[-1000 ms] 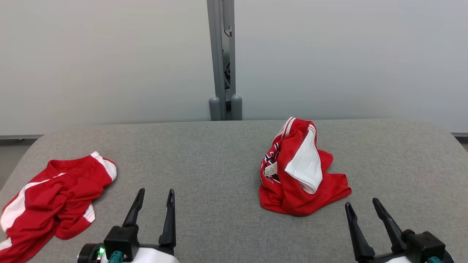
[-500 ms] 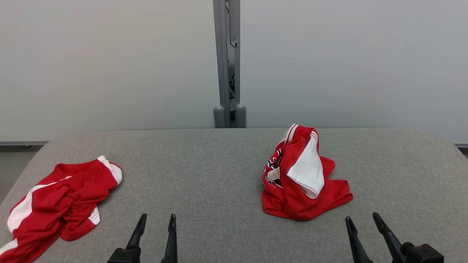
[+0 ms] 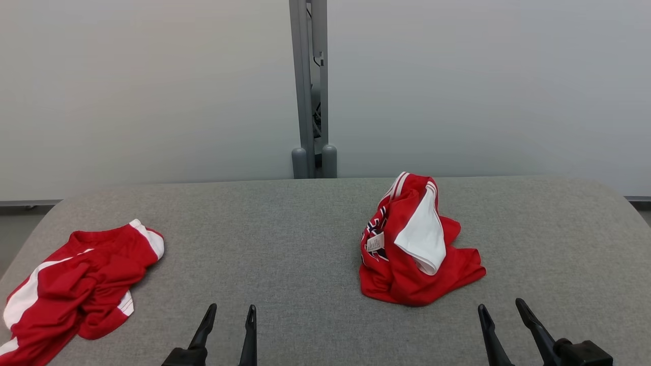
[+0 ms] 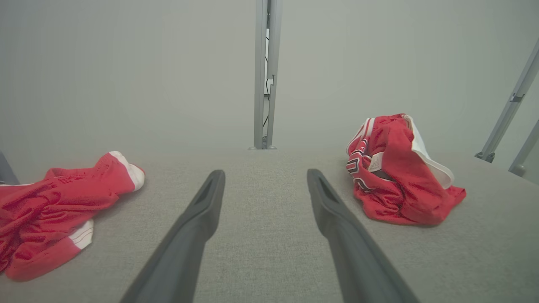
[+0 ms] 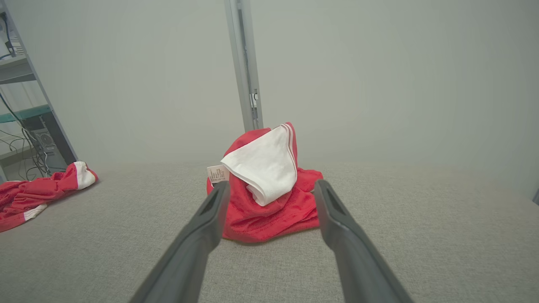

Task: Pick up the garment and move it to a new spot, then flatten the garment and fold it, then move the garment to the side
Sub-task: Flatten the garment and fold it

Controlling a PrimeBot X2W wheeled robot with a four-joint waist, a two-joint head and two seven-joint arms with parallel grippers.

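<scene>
At eight o'clock, a crumpled red-and-white garment (image 3: 76, 290) lies on the grey table (image 3: 305, 229). The left gripper (image 3: 232, 307) stands open and empty. The heaped red mesh garment (image 3: 414, 249), probably the target, sits at eleven o'clock from the open, empty right gripper (image 3: 500, 304). It looks light, soft and slippery, so pinch its raised white fold.

From the head we look forward and down over the grey worktop (image 3: 305, 229) to the pale wall (image 3: 152, 91), the left tool (image 3: 232, 306) and right tool (image 3: 500, 303) poking in at our bottom edge. Our left wrist camera sits low over the worktop, facing the same wall along its own fingers (image 4: 204, 210). Our right wrist camera, equally low, faces the heaped red garment (image 5: 269, 219) from nearby. All three share that heap, the other red garment (image 3: 76, 284) and the grey post (image 3: 300, 86).
</scene>
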